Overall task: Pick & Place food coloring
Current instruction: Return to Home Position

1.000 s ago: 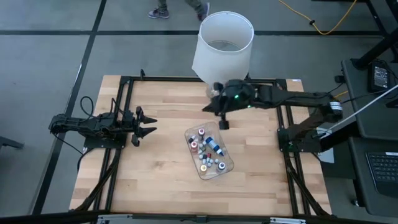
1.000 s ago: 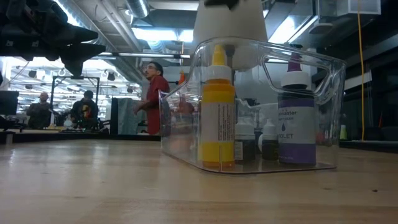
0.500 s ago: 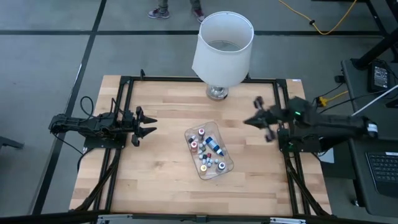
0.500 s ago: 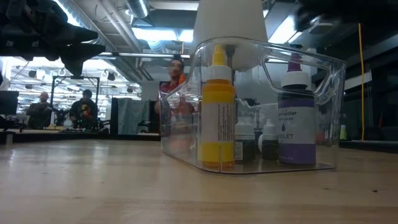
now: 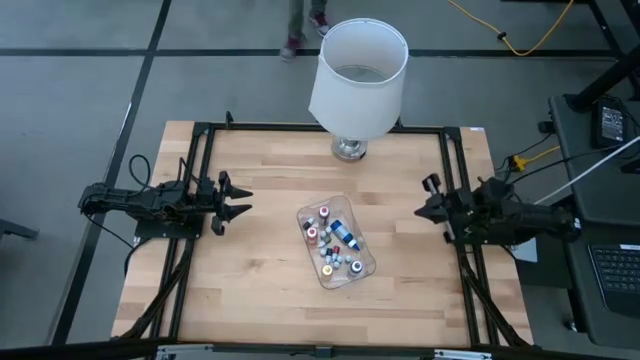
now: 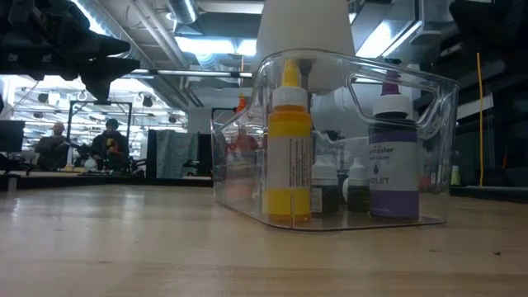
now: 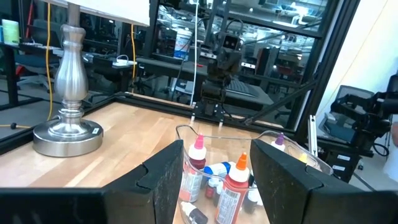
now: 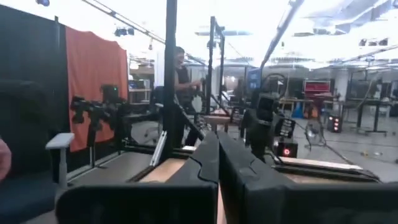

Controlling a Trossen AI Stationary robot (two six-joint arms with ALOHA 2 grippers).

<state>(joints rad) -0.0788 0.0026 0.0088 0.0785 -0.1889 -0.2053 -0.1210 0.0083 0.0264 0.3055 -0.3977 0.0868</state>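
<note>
Wood table [image 5: 250, 290]: the right gripper [image 5: 424, 205] now rests at the right edge, no longer by the lamp [image 5: 360, 65], jaws seemingly closed, empty. Left gripper [image 5: 246, 203] waits partly open. Bottles [image 5: 335, 243] fill the tray [image 5: 370, 268]; job looks done.

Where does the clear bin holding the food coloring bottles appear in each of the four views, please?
High view: the clear bin sits near the centre, below the lamp.
Low view: the bin fills the centre and right.
Left wrist view: the bin is bottom centre.
Right wrist view: not in it.
Shared landmark: the lamp, seen in all three.
</note>
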